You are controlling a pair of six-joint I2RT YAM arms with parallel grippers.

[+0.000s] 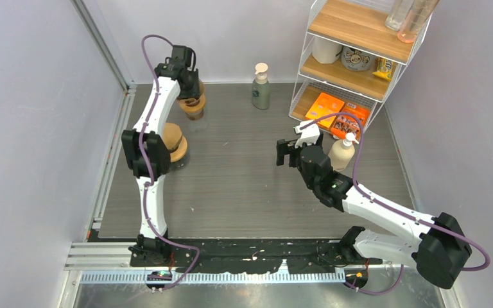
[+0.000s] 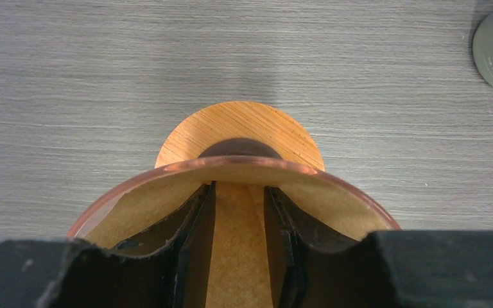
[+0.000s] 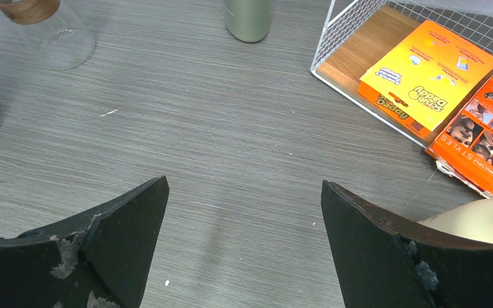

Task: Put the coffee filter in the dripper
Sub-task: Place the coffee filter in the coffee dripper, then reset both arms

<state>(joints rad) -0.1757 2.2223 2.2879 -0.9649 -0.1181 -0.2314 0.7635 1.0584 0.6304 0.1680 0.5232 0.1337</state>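
The dripper [image 2: 231, 165] is a copper-tinted glass cone on a round wooden base [image 2: 241, 128], standing at the back left of the table [image 1: 194, 106]. The brown paper coffee filter [image 2: 241, 256] lines the inside of the cone. My left gripper [image 2: 239, 199] reaches down into the cone with its fingers [image 2: 192, 218] a little apart, and bare filter paper shows between them. From above the left gripper [image 1: 189, 86] sits right on top of the dripper. My right gripper [image 1: 289, 153] is wide open and empty over the middle of the table [image 3: 244, 186].
A green pump bottle [image 1: 260, 86] stands at the back centre. A cream pump bottle [image 1: 343, 153] is beside my right gripper. A wire shelf rack [image 1: 353, 58] with orange boxes [image 3: 427, 70] fills the back right. A brown wooden object [image 1: 176, 142] lies beside the left arm.
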